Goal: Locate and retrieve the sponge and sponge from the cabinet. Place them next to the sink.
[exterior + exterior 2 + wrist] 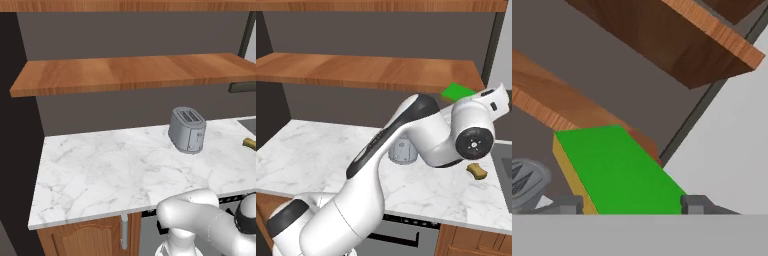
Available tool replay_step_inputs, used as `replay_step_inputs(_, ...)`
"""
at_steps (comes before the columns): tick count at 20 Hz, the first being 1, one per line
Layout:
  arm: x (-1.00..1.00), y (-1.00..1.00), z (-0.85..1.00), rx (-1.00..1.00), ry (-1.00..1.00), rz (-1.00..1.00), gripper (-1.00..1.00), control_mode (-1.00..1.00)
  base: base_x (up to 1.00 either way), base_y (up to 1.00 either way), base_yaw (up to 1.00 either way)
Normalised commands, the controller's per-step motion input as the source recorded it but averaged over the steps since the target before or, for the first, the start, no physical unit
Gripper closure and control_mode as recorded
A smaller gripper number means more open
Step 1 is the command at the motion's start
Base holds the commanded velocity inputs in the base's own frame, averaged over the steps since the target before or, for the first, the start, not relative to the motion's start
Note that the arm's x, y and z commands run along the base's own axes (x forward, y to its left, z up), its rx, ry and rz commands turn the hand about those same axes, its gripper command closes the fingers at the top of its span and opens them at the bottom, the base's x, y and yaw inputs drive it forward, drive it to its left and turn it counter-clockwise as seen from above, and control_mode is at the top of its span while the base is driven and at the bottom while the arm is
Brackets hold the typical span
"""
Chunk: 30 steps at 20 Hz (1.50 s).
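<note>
1. The green sponge [619, 170] fills the lower centre of the hand view, a flat bright green pad with a yellow edge along its left side, lying between the 2 dark fingertips [564, 205].
2. The gripper [629, 206] holds this green sponge, 1 fingertip at each side of it at the bottom of the frame.
3. In the right base view the green sponge [457, 91] shows at right of centre, just off the right end of the lower shelf [371, 70] and above the arm's white wrist.
4. The olive sponge [476, 170] lies on the bench [316, 155] at the right of the right base view, just left of the sink [503, 165]; in the left base view it [249, 144] sits at the right edge.
5. The sink [248, 123] shows as a grey recess at the right edge of the left base view.
6. The cabinet is 2 reddish-brown shelves: the lower shelf [130, 72] crosses the middle of the left base view, the upper shelf [125, 5] runs along the top.
7. A grey toaster [187, 129] stands on the white marble bench [100, 170], right of centre in the left base view; in the right base view it [402, 150] is partly hidden behind the arm.
8. A cupboard [85, 237] with an arched door sits under the bench at the lower left of the left base view.
</note>
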Motion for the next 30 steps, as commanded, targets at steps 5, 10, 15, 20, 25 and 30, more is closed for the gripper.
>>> replay_step_inputs(5,-0.03,-0.43,-0.32,-0.07,0.18,0.00,1.00,-1.00,0.00,0.00,0.00)
replay_step_inputs(10,-0.11,-0.53,-0.16,-0.02,0.14,-0.01,1.00,-1.00,0.00,0.00,0.00)
replay_step_inputs(15,-0.02,-0.27,-0.29,0.01,0.09,0.00,1.00,-1.00,0.00,0.00,0.00)
replay_step_inputs(20,-0.01,-0.09,-0.67,0.00,0.10,0.02,1.00,-1.00,0.00,0.00,0.00)
replay_step_inputs(25,-0.08,-0.01,-0.67,0.00,0.06,0.04,1.00,-1.00,0.00,0.00,0.00)
replay_step_inputs(30,-0.04,-0.01,-0.44,-0.06,0.10,0.06,1.00,-1.00,0.00,0.00,0.00)
